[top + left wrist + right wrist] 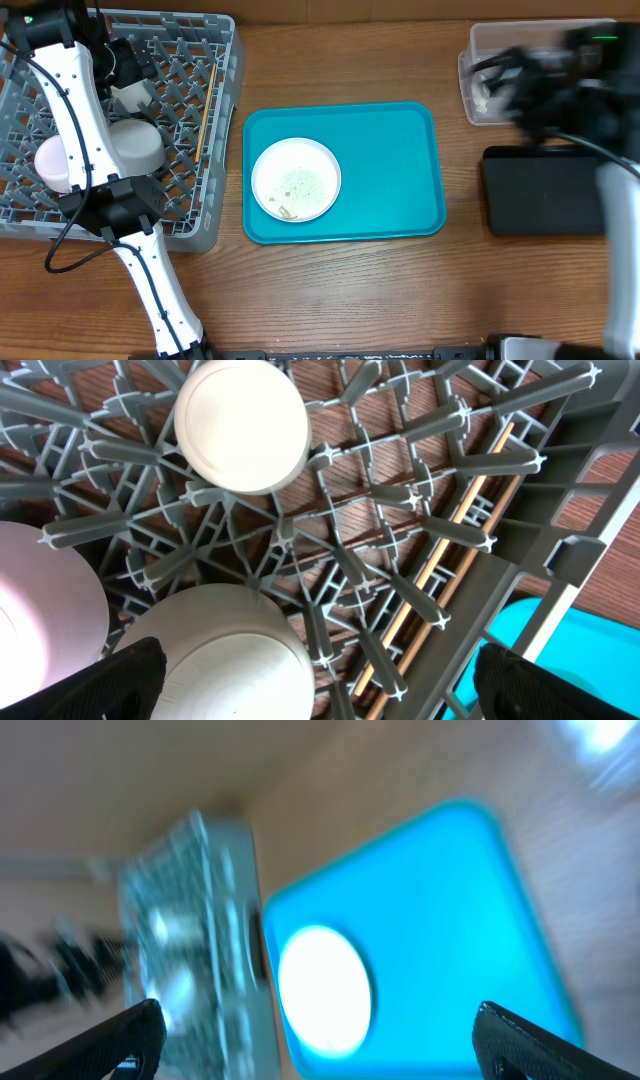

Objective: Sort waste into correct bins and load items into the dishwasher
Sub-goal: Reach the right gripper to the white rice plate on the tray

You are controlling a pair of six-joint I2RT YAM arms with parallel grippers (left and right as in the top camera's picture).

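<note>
The grey dishwasher rack (pixel 215 215) stands at the left and holds a pink bowl (pixel 50 160), a grey-blue bowl (pixel 138 145), a white cup (pixel 240 425) and chopsticks (pixel 207 105). My left gripper (pixel 125 65) hovers open over the rack. In the left wrist view the left gripper (pixel 325 690) has nothing between its fingers, with the grey-blue bowl (pixel 215 655) just under it. A white plate (pixel 296 179) with food scraps (pixel 297 183) lies on the teal tray (pixel 400 160). My right gripper (pixel 505 75), blurred, is open beside the clear tub (pixel 545 35).
The black tray (pixel 545 190) lies below the clear tub at the right. The right wrist view is blurred and shows the teal tray (pixel 430 920), the plate (pixel 322 988) and the rack (pixel 190 950). The left arm's white links cross the rack's left half.
</note>
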